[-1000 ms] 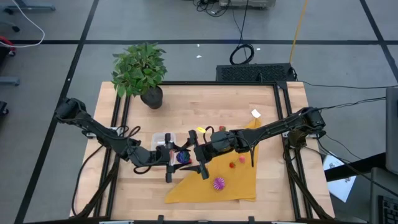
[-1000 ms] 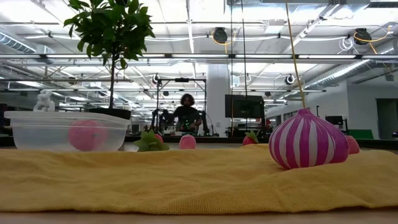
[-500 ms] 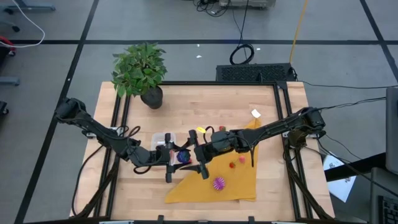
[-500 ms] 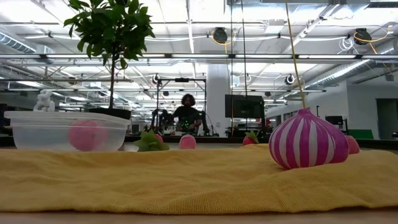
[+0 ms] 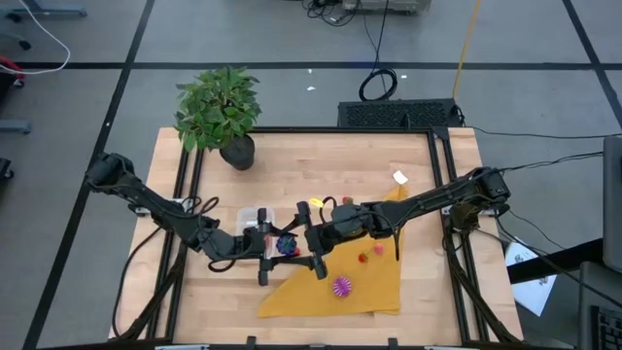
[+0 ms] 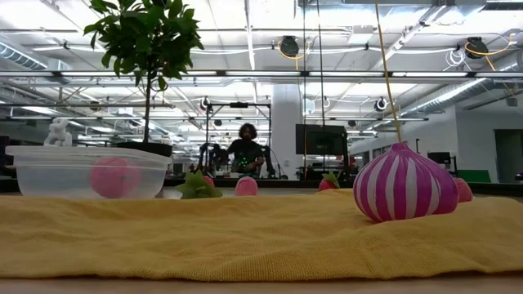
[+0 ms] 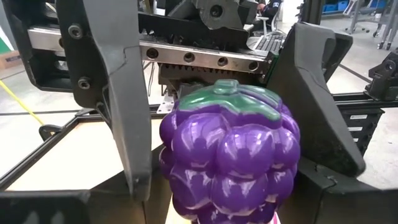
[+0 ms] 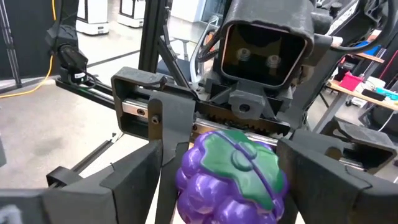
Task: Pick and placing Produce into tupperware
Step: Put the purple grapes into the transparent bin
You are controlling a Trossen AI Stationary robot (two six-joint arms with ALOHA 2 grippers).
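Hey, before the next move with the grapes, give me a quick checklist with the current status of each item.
1. Purple grapes up off the table between left tool and right tool: ok.
2. Which tool carries the grapes: cannot tell.
3. Tupperware close by the left tool: ok.
4. Tupperware top open: cannot tell.
5. Room inside: ok, one pink piece in it.
6. Yellow cloth free of produce: not ok, striped bulb on it.

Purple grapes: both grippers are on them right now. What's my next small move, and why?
Probably ease the right gripper off the purple grapes, slowly. They sit between it and the left gripper, and the tupperware lies on the left arm's side, so that arm looks better placed to deliver. Which gripper truly holds them I cannot tell.
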